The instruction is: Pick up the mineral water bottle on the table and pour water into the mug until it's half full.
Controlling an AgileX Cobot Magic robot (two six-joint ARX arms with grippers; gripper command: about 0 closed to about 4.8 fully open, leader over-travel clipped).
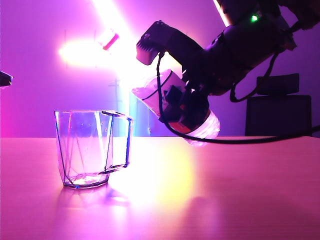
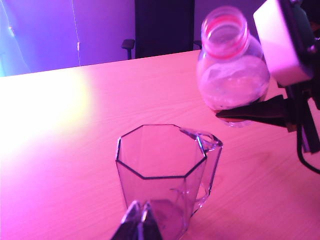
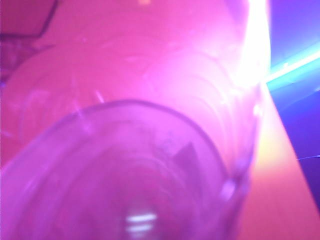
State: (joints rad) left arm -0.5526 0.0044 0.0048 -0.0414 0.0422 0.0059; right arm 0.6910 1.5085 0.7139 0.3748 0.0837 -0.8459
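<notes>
Up right of the mug, right gripper (image 1: 186,107) is clamped on the clear ribbed plastic mineral water bottle with the red neck ring (image 2: 231,65), uncapped and held tilted in the air, mouth aimed toward the clear faceted mug with a squared handle (image 1: 90,149). Tilt looks like pour setup; neck isn't over the rim yet. Mug stands upright on the pink-tinted table (image 1: 240,190), apparently empty. Left gripper (image 2: 141,220), fingertips together, holding nothing, hovers off to the left of the mug, apparently idle.

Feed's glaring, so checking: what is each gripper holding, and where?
Right gripper grips the mineral water bottle around its labelled body, tilted. Left gripper holds nothing.
</notes>
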